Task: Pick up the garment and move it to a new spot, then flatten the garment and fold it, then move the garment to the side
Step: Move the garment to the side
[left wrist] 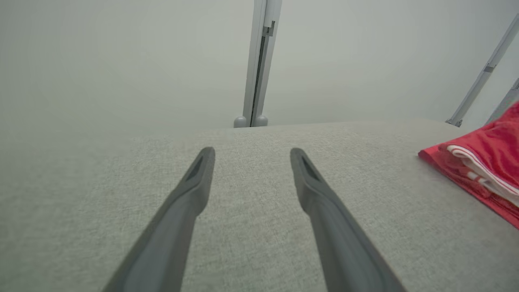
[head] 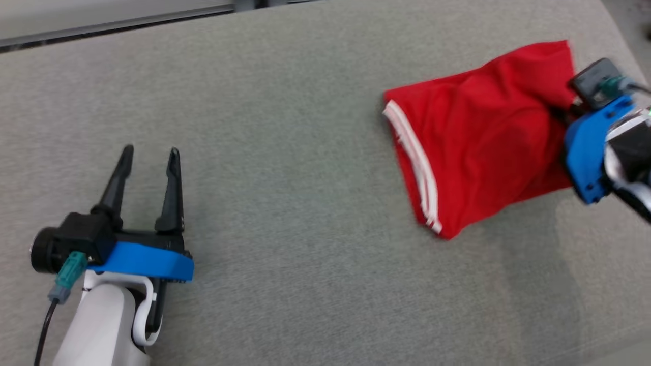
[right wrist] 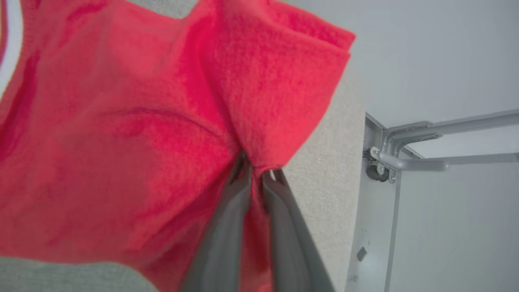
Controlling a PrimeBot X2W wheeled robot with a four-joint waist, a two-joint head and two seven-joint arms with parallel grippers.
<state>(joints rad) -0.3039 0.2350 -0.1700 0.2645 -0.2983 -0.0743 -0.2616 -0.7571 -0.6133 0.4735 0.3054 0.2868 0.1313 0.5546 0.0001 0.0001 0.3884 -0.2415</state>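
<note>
Red garment (head: pixel 478 137) is lying roughly folded on the bench (head: pixel 285 203), far right, right claw (right wrist: pixel 256 173) clenching its edge fold, left claw (head: pixel 151 152) hovering spread; lift is wanting slow, high clearance.

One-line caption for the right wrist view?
Right gripper, jaws shut on a fold of the garment above the table.
</note>
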